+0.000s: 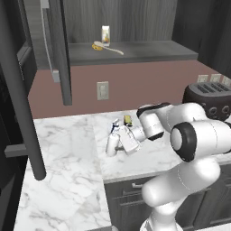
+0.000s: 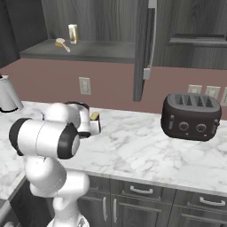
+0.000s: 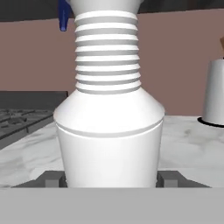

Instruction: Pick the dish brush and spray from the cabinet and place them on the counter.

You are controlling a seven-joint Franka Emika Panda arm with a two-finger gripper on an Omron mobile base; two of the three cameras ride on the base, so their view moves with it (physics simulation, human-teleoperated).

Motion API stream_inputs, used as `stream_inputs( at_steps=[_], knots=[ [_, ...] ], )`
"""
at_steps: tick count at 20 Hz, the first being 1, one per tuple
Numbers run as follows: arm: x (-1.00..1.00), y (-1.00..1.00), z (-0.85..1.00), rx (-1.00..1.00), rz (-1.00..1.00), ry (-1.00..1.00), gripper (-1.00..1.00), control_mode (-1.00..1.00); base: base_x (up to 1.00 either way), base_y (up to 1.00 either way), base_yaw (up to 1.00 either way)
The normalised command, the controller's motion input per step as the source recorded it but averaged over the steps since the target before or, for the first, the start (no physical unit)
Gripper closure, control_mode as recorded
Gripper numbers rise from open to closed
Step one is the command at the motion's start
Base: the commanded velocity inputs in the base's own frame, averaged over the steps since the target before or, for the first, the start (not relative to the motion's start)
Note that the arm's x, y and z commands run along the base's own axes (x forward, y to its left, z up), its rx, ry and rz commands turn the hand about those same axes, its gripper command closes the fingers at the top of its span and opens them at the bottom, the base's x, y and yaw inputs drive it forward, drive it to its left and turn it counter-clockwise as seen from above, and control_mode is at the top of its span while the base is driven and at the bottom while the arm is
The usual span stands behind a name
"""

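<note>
The spray (image 1: 113, 143), a white bottle with a blue nozzle, leans tilted low over the white marble counter (image 1: 67, 149). My gripper (image 1: 120, 141) is shut on its lower body. In the hand view the spray (image 3: 109, 131) sits between my two fingertips (image 3: 53, 178), one pressed to each side. Whether its base touches the counter I cannot tell. The dish brush (image 1: 107, 47), white-handled with a yellow head, lies on the grey shelf of the open cabinet (image 1: 149, 52). From the right side the dish brush (image 2: 62, 44) shows on the same shelf.
A yellowish carton (image 1: 105, 34) stands behind the brush. A small yellow-and-dark block (image 1: 127, 119) lies on the counter by the wall. The black toaster (image 2: 190, 116) sits to the right. The open cabinet door (image 1: 58, 49) hangs at the left. A white jug (image 2: 6, 93) stands far left.
</note>
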Motion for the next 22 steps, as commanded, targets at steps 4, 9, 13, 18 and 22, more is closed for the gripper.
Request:
stream_inputs(
  at_steps=[4,9,13,18,22],
  knots=[
    [0.1,0.14,0.07,-0.25,-0.01,0.11,1.0,-1.0,0.0,0.0,0.0],
    [-0.03,0.2,-0.13,-0.06,0.01,0.0,1.0,-1.0,0.0,0.0,0.0],
    [-0.18,0.07,-0.48,-0.02,0.03,-0.05,1.0,-1.0,0.0,0.0,0.0],
    [-0.16,0.02,-0.6,-0.02,0.02,-0.08,1.0,-1.0,0.0,0.0,0.0],
    [-0.05,0.0,-0.49,-0.02,0.02,-0.1,1.0,-1.0,0.0,0.0,0.0]
  ],
)
